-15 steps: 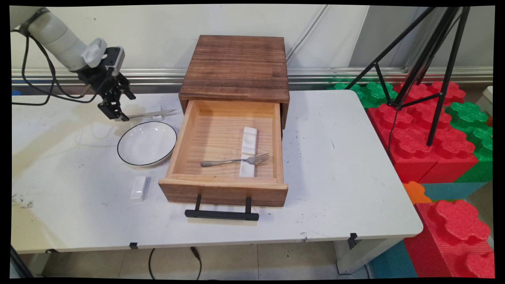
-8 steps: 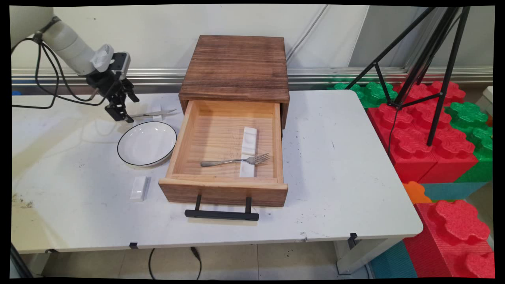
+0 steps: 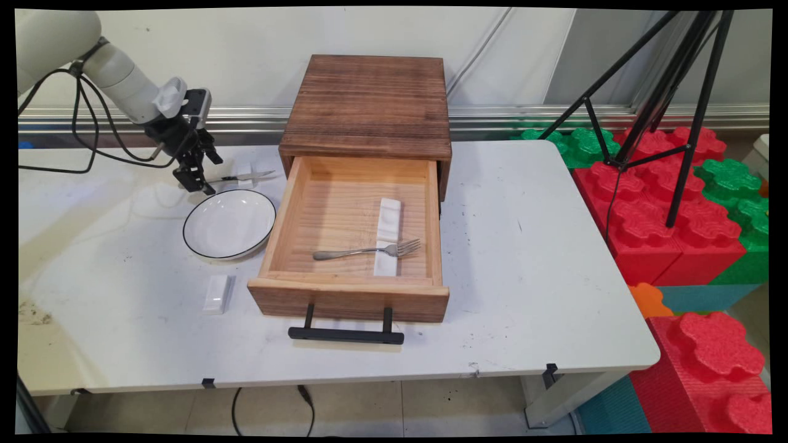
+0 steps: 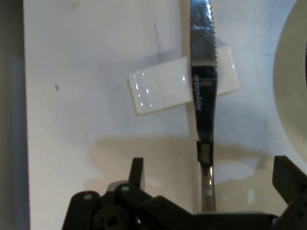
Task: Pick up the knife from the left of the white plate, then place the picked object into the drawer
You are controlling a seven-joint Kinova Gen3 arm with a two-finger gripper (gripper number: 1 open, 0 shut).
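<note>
- Gripper (image 3: 196, 178): black, two-finger, at the table's far left. Over the last second I have watched it travel rightward toward the knife; its fingers (image 4: 136, 173) stand wide apart, nothing between them.
- Knife (image 3: 241, 177): serrated, lying across a small white rest (image 3: 245, 176), just behind the plate. From the hand camera its handle runs down between the spread fingers, so I judge the gripper is now lined up over the handle, not yet touching it.
- Plate (image 3: 229, 223): white, black rim, just beside the drawer's left wall; unmoved.
- Drawer (image 3: 348, 296): pulled open from its wooden box (image 3: 369, 101); holds a fork (image 3: 367, 250) laid over a long white rest (image 3: 388, 236). Unmoved.
- Second small white rest (image 3: 216, 293): on the table (image 3: 529, 277), near the drawer front's left corner; unmoved.
</note>
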